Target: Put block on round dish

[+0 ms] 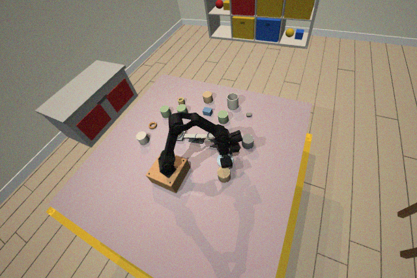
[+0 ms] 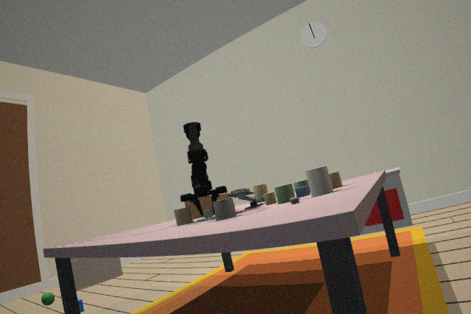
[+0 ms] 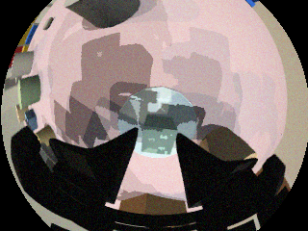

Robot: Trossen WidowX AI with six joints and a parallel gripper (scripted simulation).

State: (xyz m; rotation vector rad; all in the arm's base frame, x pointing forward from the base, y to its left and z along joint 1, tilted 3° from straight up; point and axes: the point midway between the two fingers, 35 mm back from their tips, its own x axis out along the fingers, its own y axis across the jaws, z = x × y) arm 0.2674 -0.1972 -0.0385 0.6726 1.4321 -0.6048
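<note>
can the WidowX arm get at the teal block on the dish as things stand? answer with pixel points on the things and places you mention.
Looks like yes: the gripper (image 2: pixel 205 213) (image 3: pixel 157 134) is open right over the block (image 2: pixel 207 214) (image 3: pixel 159 141) on the dish (image 1: pixel 219 161) (image 3: pixel 192 126), and no cup covers it.
</note>
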